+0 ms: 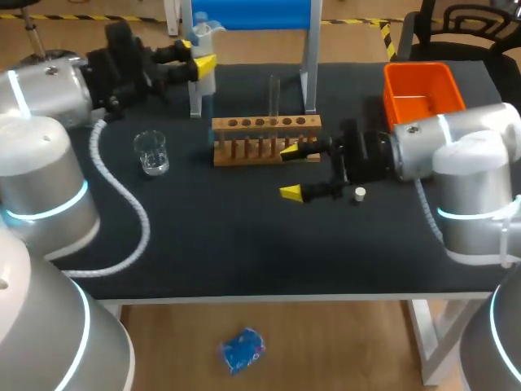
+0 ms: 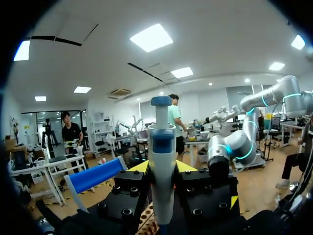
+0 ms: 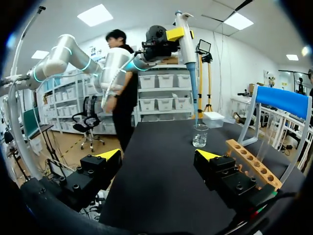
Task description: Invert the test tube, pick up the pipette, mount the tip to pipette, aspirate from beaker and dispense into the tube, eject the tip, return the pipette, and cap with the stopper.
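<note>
Yellow-tipped, the left pincer (image 1: 196, 57) in the upper left of the frame was clamped on the upright pipette (image 1: 201, 32). The right pincer (image 1: 297, 172) gaped wide and empty right of centre, beside the rack (image 1: 267, 138) holding the test tube (image 1: 274, 91). The beaker (image 1: 152, 153) stood apart, lower left; I judged an off-line descent could strike its rim and topple it.

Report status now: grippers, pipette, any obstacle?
Left gripper shut on pipette, held high. Right gripper open, empty, beside rack. Test tube upright in rack. Nothing between pipette and beaker.
</note>
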`<state>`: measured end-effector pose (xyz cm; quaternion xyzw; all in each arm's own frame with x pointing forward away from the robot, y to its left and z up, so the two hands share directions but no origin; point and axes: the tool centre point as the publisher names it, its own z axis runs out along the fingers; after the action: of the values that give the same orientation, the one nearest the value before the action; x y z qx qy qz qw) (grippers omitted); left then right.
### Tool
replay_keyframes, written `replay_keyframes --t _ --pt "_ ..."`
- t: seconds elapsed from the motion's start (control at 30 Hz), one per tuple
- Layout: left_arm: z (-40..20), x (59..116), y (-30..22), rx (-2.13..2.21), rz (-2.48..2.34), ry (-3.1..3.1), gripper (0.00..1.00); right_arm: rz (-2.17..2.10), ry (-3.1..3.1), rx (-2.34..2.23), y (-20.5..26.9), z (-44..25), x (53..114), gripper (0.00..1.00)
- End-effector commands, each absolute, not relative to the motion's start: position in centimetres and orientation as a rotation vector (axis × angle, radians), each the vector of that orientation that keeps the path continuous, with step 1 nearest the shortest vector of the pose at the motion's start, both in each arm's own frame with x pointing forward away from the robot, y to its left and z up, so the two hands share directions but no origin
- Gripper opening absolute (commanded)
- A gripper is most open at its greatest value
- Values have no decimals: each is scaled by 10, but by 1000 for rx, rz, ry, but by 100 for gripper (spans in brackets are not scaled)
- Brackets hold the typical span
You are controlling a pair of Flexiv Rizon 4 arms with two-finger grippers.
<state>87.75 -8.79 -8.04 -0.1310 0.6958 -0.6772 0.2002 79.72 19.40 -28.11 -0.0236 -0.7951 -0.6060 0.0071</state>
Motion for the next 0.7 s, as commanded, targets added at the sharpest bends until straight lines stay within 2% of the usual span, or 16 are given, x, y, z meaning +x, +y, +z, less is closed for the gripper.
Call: replay_keyframes --t 0.03,0.53,0.7 --pt "-80 866 -49 -325 -1919 1985 0 -1905 -2534 -133 208 -282 796 100" --pt "-80 866 -49 -325 -1919 1985 0 -1905 -2534 -133 208 -282 796 100" --pt "-81 884 -34 -309 -1894 1988 0 -1883 -2628 -200 241 -289 805 100"
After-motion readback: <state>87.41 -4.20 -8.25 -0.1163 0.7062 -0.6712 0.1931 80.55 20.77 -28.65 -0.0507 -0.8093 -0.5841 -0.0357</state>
